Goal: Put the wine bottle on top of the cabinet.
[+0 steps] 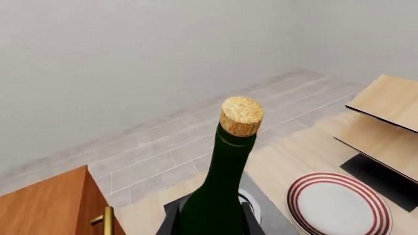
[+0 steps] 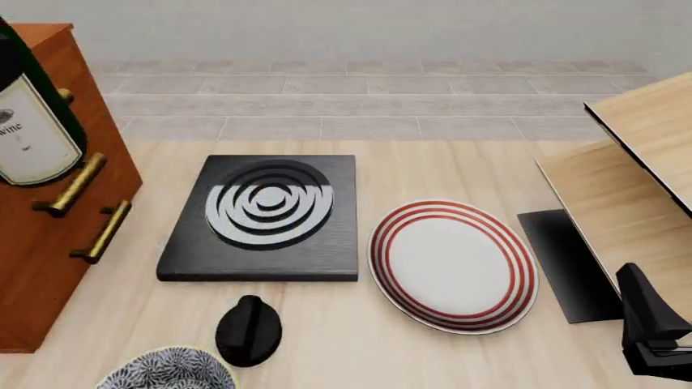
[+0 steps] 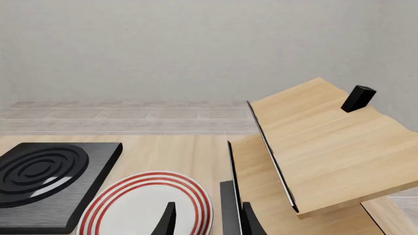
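The wine bottle (image 2: 27, 121), dark green with a cream label, hangs upright at the far left of the front view, overlapping the upper front of the reddish-brown cabinet (image 2: 44, 251); its neck is cut off by the frame. In the left wrist view its cork (image 1: 242, 115) points up, and my left gripper (image 1: 210, 218) is shut on the bottle's body with a dark finger on each side. The cabinet's top (image 1: 46, 205) lies beside and below the neck. My right gripper (image 2: 654, 336) rests low at the front right, open and holding nothing (image 3: 207, 223).
A black board with grey rings (image 2: 259, 215) lies mid-table, with a red-striped plate (image 2: 454, 263) to its right. A black knob (image 2: 249, 328) and a patterned bowl (image 2: 168, 373) sit near the front. A pale shelf unit (image 2: 638, 162) stands at the right, carrying a small black block (image 3: 358, 98).
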